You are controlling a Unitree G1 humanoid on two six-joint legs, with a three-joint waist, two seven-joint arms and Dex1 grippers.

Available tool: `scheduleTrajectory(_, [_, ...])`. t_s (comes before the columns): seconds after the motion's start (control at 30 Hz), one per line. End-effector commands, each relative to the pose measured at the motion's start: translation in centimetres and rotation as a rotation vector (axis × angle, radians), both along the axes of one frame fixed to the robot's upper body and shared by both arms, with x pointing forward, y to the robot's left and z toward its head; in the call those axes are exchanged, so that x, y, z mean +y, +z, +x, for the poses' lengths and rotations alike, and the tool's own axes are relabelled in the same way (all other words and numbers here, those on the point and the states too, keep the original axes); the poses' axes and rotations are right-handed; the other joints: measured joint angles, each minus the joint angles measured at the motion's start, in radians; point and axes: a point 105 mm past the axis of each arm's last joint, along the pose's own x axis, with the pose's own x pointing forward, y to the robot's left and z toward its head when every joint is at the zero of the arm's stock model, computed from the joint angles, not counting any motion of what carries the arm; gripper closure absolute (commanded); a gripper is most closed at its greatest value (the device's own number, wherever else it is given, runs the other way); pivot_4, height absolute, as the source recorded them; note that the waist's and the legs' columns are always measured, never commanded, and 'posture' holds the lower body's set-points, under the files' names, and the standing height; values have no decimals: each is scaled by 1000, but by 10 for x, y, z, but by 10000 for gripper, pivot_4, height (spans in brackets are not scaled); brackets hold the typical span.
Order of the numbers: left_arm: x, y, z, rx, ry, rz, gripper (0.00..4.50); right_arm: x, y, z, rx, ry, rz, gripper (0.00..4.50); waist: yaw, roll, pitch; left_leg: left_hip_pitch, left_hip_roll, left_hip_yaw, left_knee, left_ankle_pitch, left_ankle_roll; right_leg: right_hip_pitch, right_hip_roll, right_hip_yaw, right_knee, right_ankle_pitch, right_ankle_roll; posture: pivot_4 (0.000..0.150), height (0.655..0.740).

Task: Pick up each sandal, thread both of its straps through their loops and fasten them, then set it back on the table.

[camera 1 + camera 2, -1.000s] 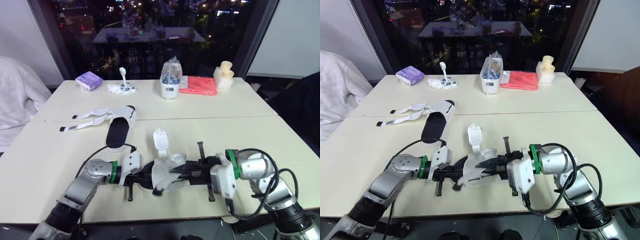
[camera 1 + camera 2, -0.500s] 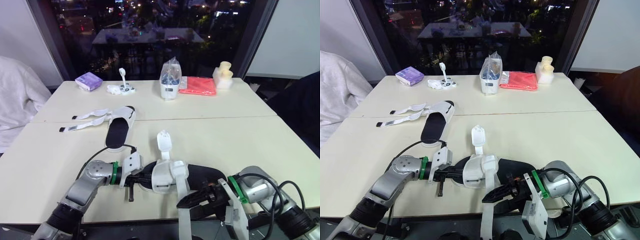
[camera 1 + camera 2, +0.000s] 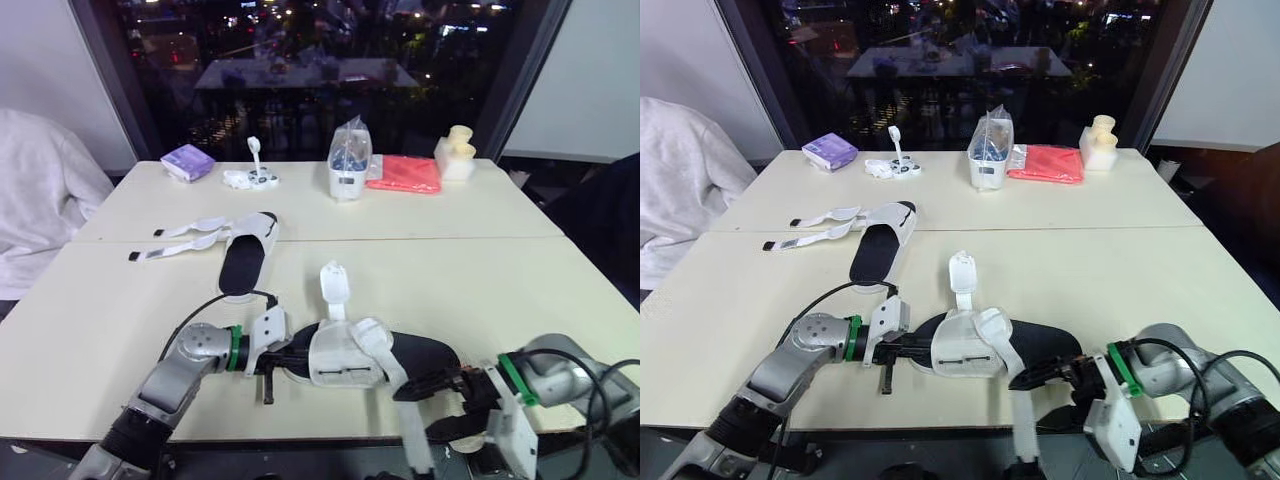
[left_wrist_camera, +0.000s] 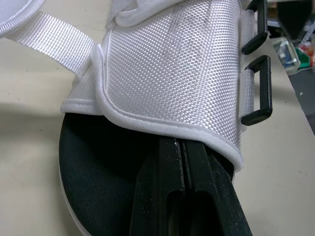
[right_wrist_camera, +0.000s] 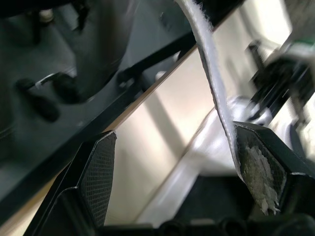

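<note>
the pale table carries a second sandal lying flat at the back left with both straps loose and splayed out, and the near sandal resting at the front edge, black sole down and white upper on top. the left gripper has its fingers pressed together and pushed in under that white upper, on the insole. the right gripper sits released just off the table's front edge, and a long white strap from the near sandal runs across one finger and hangs down below the table.
</note>
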Motion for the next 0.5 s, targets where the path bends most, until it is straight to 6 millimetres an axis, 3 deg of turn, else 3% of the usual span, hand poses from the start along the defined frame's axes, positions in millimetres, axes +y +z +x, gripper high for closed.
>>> scheduleTrajectory(0.03, [-1, -17, -4, 49, -12, 47, 45000, -1, 11, 2, -71, 0, 41, 5953, 0, 0, 0, 0, 0, 0, 0, 0, 0, 0, 0, 0, 0, 0, 0, 1500, 7400])
scheduleTrajectory(0.3, [-3, -18, -6, 51, -27, 45, 45000, 6, 30, 13, -197, -7, 115, 5953, 1, 0, 0, 1, 0, 0, 0, 0, 0, 1, 0, 0, -1, 0, 0, 1500, 7400])
scheduleTrajectory(0.5, [-5, -18, -6, 51, -35, 43, 45000, -7, 17, 7, -155, -20, 44, 5953, 3, 1, 0, 1, 0, -1, 0, 0, 1, 4, 0, 0, -5, 0, 0, 1500, 7400])
